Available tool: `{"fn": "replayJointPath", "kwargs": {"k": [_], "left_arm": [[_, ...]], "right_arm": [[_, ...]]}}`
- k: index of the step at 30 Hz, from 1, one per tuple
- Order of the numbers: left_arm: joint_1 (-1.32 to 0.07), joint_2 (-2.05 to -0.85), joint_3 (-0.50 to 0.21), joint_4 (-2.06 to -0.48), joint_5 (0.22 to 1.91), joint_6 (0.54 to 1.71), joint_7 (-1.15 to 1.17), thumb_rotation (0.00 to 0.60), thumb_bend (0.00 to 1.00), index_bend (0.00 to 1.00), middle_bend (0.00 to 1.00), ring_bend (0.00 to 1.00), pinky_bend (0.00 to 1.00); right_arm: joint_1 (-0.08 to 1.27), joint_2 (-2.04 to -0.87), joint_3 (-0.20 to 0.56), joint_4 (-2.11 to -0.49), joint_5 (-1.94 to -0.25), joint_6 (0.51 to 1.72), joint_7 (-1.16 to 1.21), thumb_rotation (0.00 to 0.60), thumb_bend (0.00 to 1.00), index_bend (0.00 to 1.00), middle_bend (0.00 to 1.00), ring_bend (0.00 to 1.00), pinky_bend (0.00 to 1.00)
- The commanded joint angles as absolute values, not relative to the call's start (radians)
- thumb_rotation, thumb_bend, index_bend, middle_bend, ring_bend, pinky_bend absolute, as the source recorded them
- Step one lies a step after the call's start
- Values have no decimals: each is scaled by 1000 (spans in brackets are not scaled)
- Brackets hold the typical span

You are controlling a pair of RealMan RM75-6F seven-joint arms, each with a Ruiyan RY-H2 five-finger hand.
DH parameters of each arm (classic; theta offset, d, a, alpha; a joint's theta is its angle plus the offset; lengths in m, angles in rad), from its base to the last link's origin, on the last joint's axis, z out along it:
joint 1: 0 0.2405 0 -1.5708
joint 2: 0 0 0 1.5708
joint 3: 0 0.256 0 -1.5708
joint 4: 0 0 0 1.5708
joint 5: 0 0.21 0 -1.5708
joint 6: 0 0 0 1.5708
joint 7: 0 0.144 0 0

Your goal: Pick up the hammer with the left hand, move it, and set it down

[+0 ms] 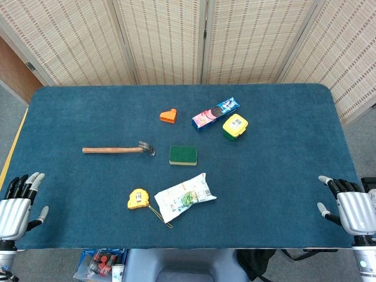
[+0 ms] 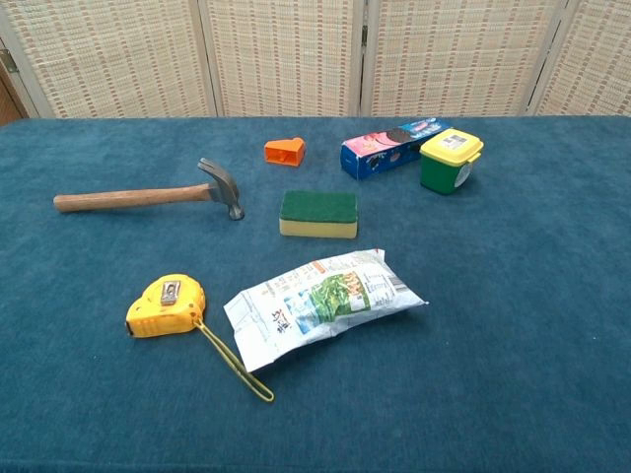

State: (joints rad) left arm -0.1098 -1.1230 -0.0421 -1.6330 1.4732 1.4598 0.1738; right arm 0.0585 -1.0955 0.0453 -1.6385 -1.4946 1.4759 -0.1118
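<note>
Our left hand (image 1: 17, 205) rests open and empty, well apart from the hammer (image 1: 117, 149); a careless reach could knock the tape measure (image 1: 138, 198).

Left hand (image 1: 17, 205) and right hand (image 1: 351, 208) rest at near table corners, fingers apart, holding nothing.

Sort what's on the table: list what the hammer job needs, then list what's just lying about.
For the job:
hammer, lying flat on the table, not yet held
left hand, open at the near edge

Just lying about:
sponge
yellow tape measure
white snack packet
orange block
blue biscuit pack
yellow-lidded green tub
right hand, open
</note>
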Motion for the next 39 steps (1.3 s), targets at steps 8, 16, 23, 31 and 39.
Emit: {"fn": "replayJointPath", "kwargs": {"k": [8,16,23,31,39], "left_arm": [[-113,-1123,-46,-1631,1481,1467,170,600,358,30,6,29,0],[-166,-1113,-81,-1603,1500,1433,110,600,358,30,6,19,0],[-301,-1107,-124,-1593,1513,1281,25,600,358,33,12,10,0],[-484,-1161,-176,-1562,1423,1033,101,600,358,100,81,10,0],[-628,-1256,-226,-1466,1263,861,195,600,358,158,140,7,0]], "right_arm": [[59,-1089,44,-1641,-1504,1479,-108,600,268,238,336,266,300],[56,-1058,58,-1666,-1523,1513,-115,600,268,237,335,266,300],[58,-1029,66,-1698,-1535,1527,-120,600,268,238,334,266,300],[52,-1023,60,-1700,-1536,1527,-111,600,271,237,334,266,300],[39,-1022,56,-1695,-1529,1536,-100,600,271,237,334,266,300]]}}
